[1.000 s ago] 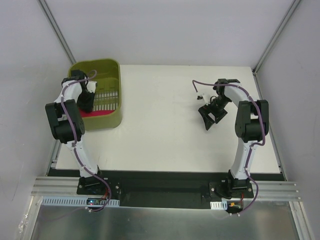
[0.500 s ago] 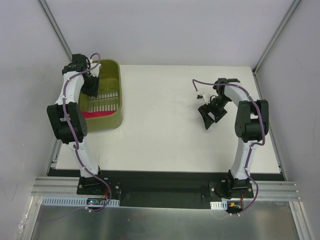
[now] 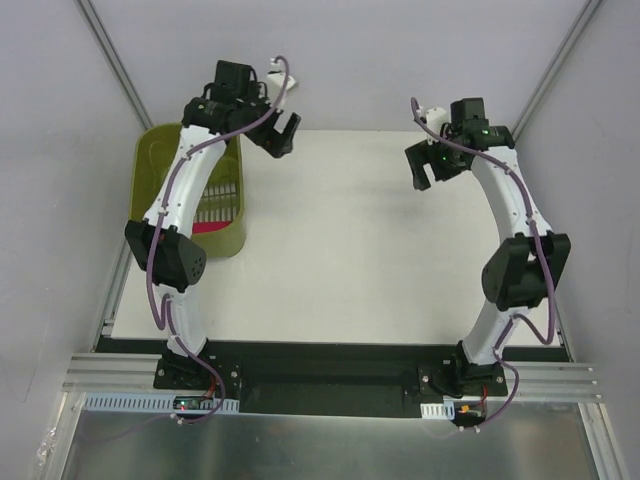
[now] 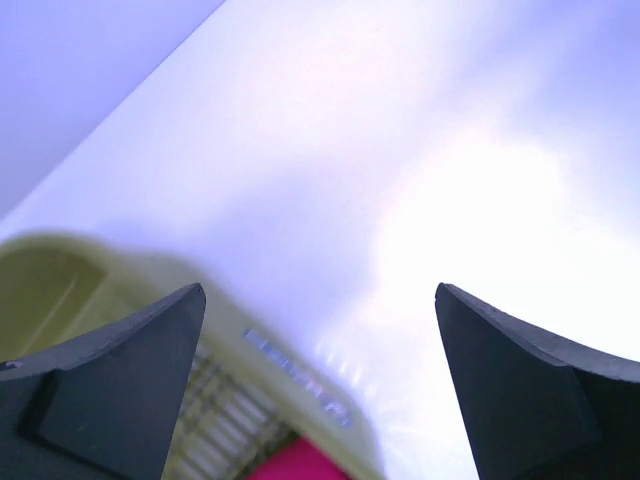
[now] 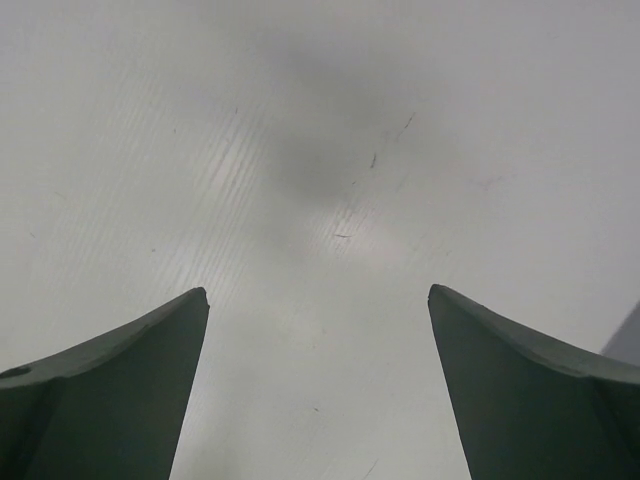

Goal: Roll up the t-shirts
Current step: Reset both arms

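Magenta t-shirt (image 4: pixel 300 463) in green basket (image 4: pixel 120 262) by left gripper (image 4: pixel 318 290), right gripper (image 5: pixel 318 292) over table (image 5: pixel 320 150), both wide open, empty.

Magenta-red t-shirt (image 3: pixel 212 228) — lying inside the green basket (image 3: pixel 158 165).

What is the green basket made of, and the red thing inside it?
The green basket looks like hard plastic: it has smooth moulded walls and a slotted bottom. The red t-shirt lying in it looks like soft, matte cloth, though only a small strip shows, so that is less sure.
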Action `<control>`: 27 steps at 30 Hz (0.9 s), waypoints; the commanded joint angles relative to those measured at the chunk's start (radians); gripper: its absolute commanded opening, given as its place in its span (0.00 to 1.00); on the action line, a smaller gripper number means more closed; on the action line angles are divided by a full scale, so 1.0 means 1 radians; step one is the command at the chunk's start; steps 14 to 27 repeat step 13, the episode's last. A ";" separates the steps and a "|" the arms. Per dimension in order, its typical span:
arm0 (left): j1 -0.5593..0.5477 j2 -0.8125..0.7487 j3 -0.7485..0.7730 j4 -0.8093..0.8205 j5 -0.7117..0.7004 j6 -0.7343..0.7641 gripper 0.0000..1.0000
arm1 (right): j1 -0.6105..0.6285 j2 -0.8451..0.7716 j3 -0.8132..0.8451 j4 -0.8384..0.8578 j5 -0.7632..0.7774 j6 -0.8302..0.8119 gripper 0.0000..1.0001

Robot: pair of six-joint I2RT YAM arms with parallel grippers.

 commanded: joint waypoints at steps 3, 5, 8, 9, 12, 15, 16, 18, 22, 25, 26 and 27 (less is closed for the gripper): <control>-0.165 0.023 0.041 -0.024 0.075 0.034 0.99 | 0.069 -0.228 -0.033 0.101 0.221 0.134 0.96; -0.208 0.044 0.046 -0.026 0.063 0.018 0.99 | 0.090 -0.265 -0.068 0.103 0.218 0.105 0.96; -0.234 0.066 0.040 -0.026 0.029 -0.017 0.99 | 0.110 -0.320 -0.108 0.107 0.235 0.077 0.96; -0.236 0.070 0.037 -0.024 0.021 -0.047 0.99 | 0.113 -0.334 -0.112 0.107 0.235 0.072 0.96; -0.236 0.083 0.031 -0.026 -0.016 -0.122 0.99 | 0.112 -0.336 -0.113 0.103 0.229 0.071 0.96; -0.237 0.084 0.026 -0.026 -0.022 -0.136 0.99 | 0.113 -0.334 -0.108 0.103 0.226 0.074 0.96; -0.237 0.084 0.026 -0.026 -0.022 -0.136 0.99 | 0.113 -0.334 -0.108 0.103 0.226 0.074 0.96; -0.237 0.084 0.026 -0.026 -0.022 -0.136 0.99 | 0.113 -0.334 -0.108 0.103 0.226 0.074 0.96; -0.237 0.084 0.026 -0.026 -0.022 -0.136 0.99 | 0.113 -0.334 -0.108 0.103 0.226 0.074 0.96; -0.237 0.084 0.026 -0.026 -0.022 -0.136 0.99 | 0.113 -0.334 -0.108 0.103 0.226 0.074 0.96; -0.237 0.084 0.026 -0.026 -0.022 -0.136 0.99 | 0.113 -0.334 -0.108 0.103 0.226 0.074 0.96; -0.237 0.084 0.026 -0.026 -0.022 -0.136 0.99 | 0.113 -0.334 -0.108 0.103 0.226 0.074 0.96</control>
